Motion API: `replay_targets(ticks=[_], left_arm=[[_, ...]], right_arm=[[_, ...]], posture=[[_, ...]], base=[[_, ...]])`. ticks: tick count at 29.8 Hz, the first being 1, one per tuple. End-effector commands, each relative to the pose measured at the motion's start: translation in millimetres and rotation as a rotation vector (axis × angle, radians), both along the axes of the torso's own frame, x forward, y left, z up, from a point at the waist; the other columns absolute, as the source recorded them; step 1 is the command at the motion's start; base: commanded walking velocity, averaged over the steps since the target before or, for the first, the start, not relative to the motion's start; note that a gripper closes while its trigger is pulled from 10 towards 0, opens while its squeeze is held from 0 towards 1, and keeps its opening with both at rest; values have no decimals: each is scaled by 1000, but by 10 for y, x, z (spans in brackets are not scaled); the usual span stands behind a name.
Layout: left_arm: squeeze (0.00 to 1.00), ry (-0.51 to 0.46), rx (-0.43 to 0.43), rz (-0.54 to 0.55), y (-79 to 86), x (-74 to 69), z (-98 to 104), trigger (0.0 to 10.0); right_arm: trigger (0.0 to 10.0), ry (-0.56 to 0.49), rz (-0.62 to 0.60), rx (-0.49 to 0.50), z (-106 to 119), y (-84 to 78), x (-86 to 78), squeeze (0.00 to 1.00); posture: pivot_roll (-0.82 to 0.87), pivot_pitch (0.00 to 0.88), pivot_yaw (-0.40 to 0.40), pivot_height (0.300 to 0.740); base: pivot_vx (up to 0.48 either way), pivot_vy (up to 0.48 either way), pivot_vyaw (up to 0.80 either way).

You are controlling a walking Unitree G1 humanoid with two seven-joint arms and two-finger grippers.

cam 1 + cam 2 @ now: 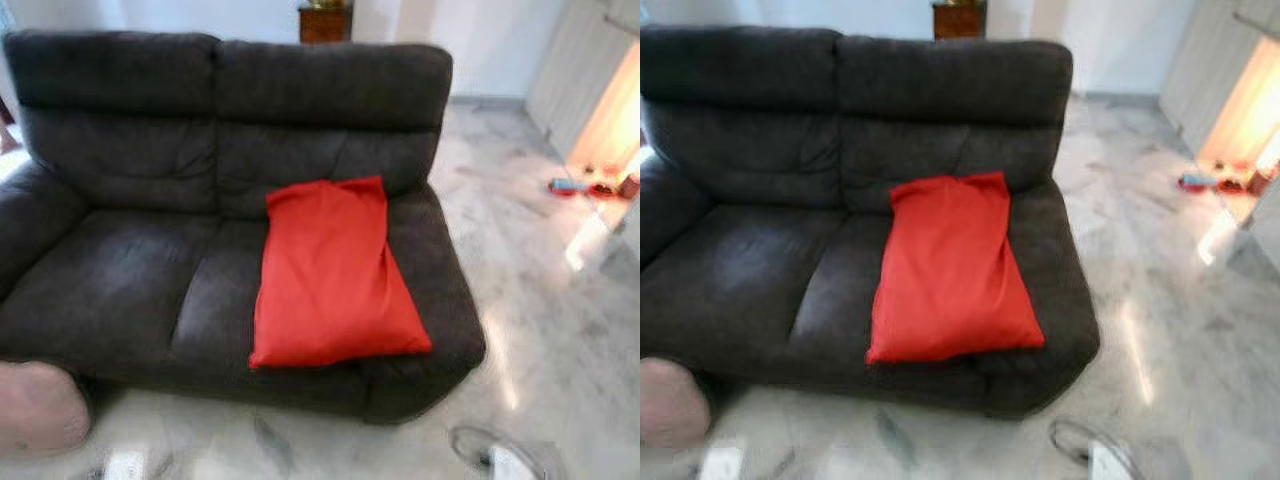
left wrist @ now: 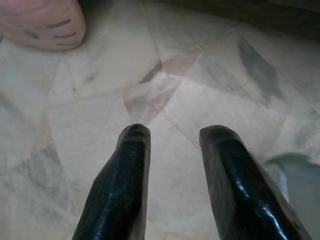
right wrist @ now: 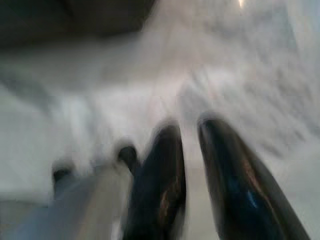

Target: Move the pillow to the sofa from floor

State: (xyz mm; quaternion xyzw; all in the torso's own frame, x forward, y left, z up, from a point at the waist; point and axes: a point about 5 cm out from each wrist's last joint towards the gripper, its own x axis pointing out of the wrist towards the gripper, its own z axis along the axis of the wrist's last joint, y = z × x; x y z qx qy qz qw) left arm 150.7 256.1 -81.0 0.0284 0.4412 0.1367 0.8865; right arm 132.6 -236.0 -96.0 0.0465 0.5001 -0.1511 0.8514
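From my station the job looks all but finished. The red pillow [image 1: 335, 272] lies on the right-hand seat of the dark sofa [image 1: 120, 270], its top edge leaning against the backrest and its lower edge reaching the front lip of the cushion, right beside the armrest. It is off the marble floor [image 1: 540, 300] entirely, and it seems to sit flat enough that I would not expect it to slide — though that is my reading, not something I can test from here.

The left pincer [image 2: 172, 137] points down at the floor tiles, its two black fingers apart with bare marble between them and nothing gripped. A pinkish rounded object [image 2: 42, 22] sits on the floor beyond it, the same thing I see at the sofa's lower left corner in the head view; I cannot say what it is.

The right pincer [image 3: 192, 132] is also aimed at the floor, but that picture is smeared. The fingers appear slightly parted with pale floor showing between the tips, and I see nothing held — I would treat that as probable rather than certain.

What remains, as I judge it, is little: keep both arms clear of the sofa and perhaps confirm the pillow rests securely.
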Motion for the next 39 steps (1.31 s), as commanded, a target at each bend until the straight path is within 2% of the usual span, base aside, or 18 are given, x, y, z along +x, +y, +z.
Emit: replay_targets(ticks=[1, 13, 17, 22, 25, 34, 39], left_arm=[[0, 19, 14, 6, 73, -43, 3, 10000], [0, 15, 11, 2, 66, -27, 8, 10000], [0, 17, 10, 7, 74, -43, 4, 10000], [0, 20, 9, 14, 85, -68, -1, 10000], [0, 24, 9, 18, 90, -82, -5, 10000], [0, 24, 4, 21, 75, -69, -7, 10000], [0, 23, 3, 22, 67, -61, -7, 10000]], right_arm=[[10000, -21, 5, 8, 17, 42, 77, 0], [10000, -29, -2, 9, 24, 33, 91, 0], [10000, -28, 35, -9, 34, 25, 108, 0], [10000, -26, 80, -7, 37, 47, 130, 0], [10000, -39, 37, -2, 62, -44, 138, 0], [10000, -74, 69, 22, 102, 166, 367, 0], [10000, -84, 64, 28, 114, 204, 412, 0]], posture=[[116, 0, -9, 740], [116, 0, -2, 740], [120, 0, -3, 740], [122, 0, -4, 740], [123, 0, -2, 740], [126, 0, -4, 740], [126, 0, -4, 740]], base=[[0, 480, 0], [0, 480, 0], [0, 480, 0], [0, 480, 730], [0, 480, 267], [0, 382, 0], [0, 381, 0]])
